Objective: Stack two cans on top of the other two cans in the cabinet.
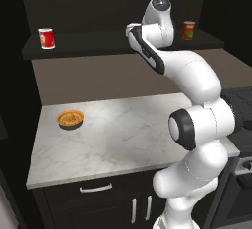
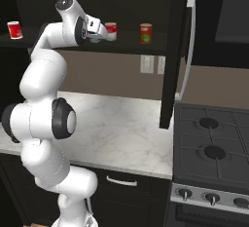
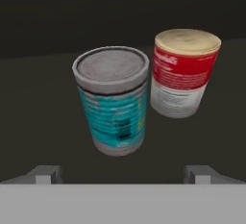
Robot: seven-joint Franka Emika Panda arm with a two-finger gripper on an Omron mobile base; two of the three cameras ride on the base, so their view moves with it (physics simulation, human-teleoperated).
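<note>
I count four cans on the cabinet point(image 1: 123, 48) shelf. In the hand view, the teal can point(image 3: 113, 100) stands upright at centre frame with its grey lid showing, and the red-and-white can point(image 3: 185, 71) stands just beside it toward the upper right, apart from it by a narrow gap. My claw point(image 3: 122, 172) sits at the bottom of that view with its two fingertips point(image 3: 45, 174) spread wide, one at each lower corner, gripping nothing; the teal can is ahead of the gap between them, not touched.

In the right base view the claw point(image 2: 97, 32) is at upper centre-left, level with the shelf, right next to the red-and-white can point(image 2: 111, 31). The dark orange can point(image 2: 146, 33) stands a little to the right of that one, and the bright red can point(image 2: 14, 29) stands alone at the far upper left, well apart from the rest.

In the left base view the bright red can point(image 1: 47, 38) is at upper left and the dark orange can point(image 1: 188, 30) at upper right, with my arm between them. None of the four cans is stacked.

Below, on the marble table point(image 1: 128, 134), I see one orange bowl point(image 1: 70, 119) at left. One black stove point(image 2: 214, 143) fills the lower right of the right base view.
</note>
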